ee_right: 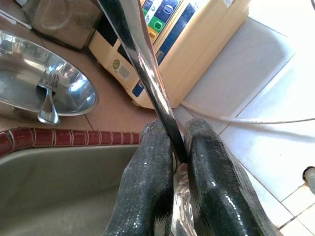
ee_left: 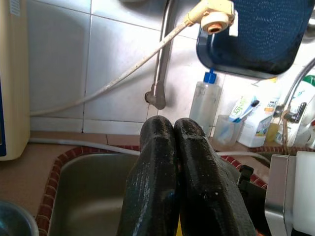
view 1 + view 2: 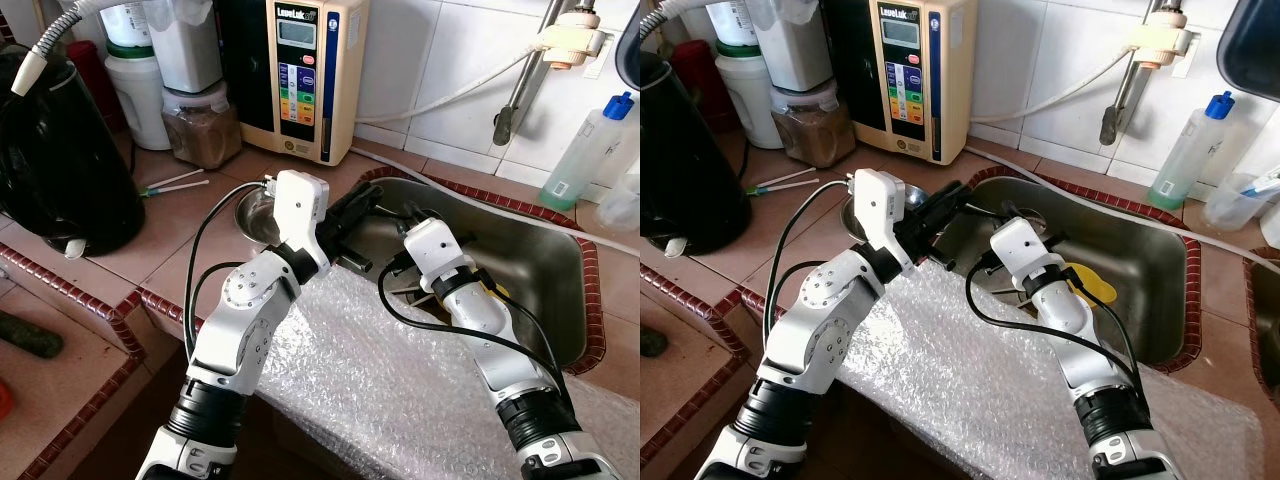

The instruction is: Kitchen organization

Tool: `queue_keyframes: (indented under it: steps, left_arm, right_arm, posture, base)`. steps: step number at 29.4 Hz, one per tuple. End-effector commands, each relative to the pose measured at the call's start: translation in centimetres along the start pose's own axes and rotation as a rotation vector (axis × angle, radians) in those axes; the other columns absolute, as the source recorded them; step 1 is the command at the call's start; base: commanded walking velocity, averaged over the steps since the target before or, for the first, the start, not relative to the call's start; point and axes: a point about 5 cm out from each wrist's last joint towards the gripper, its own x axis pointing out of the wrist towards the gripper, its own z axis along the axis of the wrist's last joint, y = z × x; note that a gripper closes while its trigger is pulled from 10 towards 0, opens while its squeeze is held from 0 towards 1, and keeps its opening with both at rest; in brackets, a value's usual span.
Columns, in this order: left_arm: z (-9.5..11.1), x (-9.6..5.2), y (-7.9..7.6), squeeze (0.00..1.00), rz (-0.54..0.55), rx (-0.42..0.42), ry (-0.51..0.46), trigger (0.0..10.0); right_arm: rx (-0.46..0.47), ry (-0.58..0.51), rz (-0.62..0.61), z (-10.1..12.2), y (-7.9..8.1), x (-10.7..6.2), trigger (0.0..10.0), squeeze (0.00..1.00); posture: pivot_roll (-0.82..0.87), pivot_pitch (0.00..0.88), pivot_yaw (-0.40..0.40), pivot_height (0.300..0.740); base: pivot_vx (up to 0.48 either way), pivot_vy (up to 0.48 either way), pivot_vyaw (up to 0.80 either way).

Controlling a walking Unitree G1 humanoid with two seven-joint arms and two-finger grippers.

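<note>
So the right gripper (image 1: 173, 162) was pinching a metal utensil handle (image 1: 142, 64), both black fingers squeezed onto the thin shiny strip near one end. From the right wrist view the handle ran long and straight away from the fingertips, slanting up toward the cream water-purifier box (image 1: 197, 44) against the tiled wall. Couldn't tell if it was a spoon or a fork, since the business end was tucked down between the fingers. In the head views that arm reached over the steel sink (image 3: 520, 270), just past its near-left corner, which makes me think the piece had come out of the basin, though that's a guess.

The left gripper (image 2: 174, 132) had its fingers pressed together with nothing between them, parked over the sink's left rim and aimed at the back wall and faucet pipe (image 2: 160, 73). Looked like it was just waiting out of the way.

Just beside the sink on the tiled counter sat a small steel bowl (image 1: 39, 93) with a fork (image 1: 49, 98) lying in it. My bet is that's the drop spot for cutlery, so the held piece probably needs swinging left and lowering in. Bubble wrap (image 3: 400, 390) covered the counter's front edge under both arms.
</note>
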Motion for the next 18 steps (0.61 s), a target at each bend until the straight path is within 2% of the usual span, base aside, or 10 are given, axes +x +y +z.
queue_keyframes:
  steps: [1,8,9,10,11,12,18]
  left_arm:
    - [-0.17,-0.16,-0.05,0.0,-0.008,0.002,0.005,0.0]
    - [-0.41,-0.08,-0.2,0.0,0.003,0.001,0.011,0.0]
    - [-0.55,-0.12,-0.23,0.0,0.015,-0.002,0.018,3.2]
    - [-0.62,-0.14,-0.22,0.36,0.019,-0.01,0.022,10.0]
    - [-0.67,-0.16,-0.22,0.36,0.02,-0.017,0.024,10.0]
    - [-0.68,-0.2,-0.21,1.0,0.021,-0.02,0.023,10.0]
    - [-0.82,-0.33,0.03,1.0,0.035,-0.01,0.034,10.0]
  right_arm:
    - [0.02,-0.007,-0.047,0.15,-0.93,0.28,0.0,0.0]
    - [0.026,-0.018,-0.035,0.48,-0.61,1.07,0.0,0.0]
    - [0.03,-0.021,-0.034,0.56,-0.53,1.16,0.0,0.0]
    - [0.031,-0.023,-0.033,0.59,-0.5,1.18,0.0,0.0]
    - [0.031,-0.024,-0.031,0.61,-0.48,1.18,0.0,0.0]
    - [0.031,-0.025,-0.031,0.61,-0.49,1.17,0.0,0.0]
    - [0.029,-0.021,-0.027,0.32,-0.62,1.0,0.0,0.0]
  posture:
    - [0.05,0.0,-0.012,0.74]
    - [0.05,0.0,-0.008,0.74]
    - [0.05,0.0,-0.01,0.74]
    - [0.05,0.0,-0.011,0.74]
    - [0.05,0.0,-0.011,0.74]
    - [0.05,0.0,-0.011,0.74]
    - [0.04,0.0,-0.014,0.74]
  base:
    - [0.0,0.0,0.0]
    - [0.0,0.0,0.0]
    - [0.0,0.0,0.0]
    - [0.0,0.0,0.0]
    - [0.0,0.0,0.0]
    - [0.0,0.0,0.0]
    - [0.0,0.0,0.0]
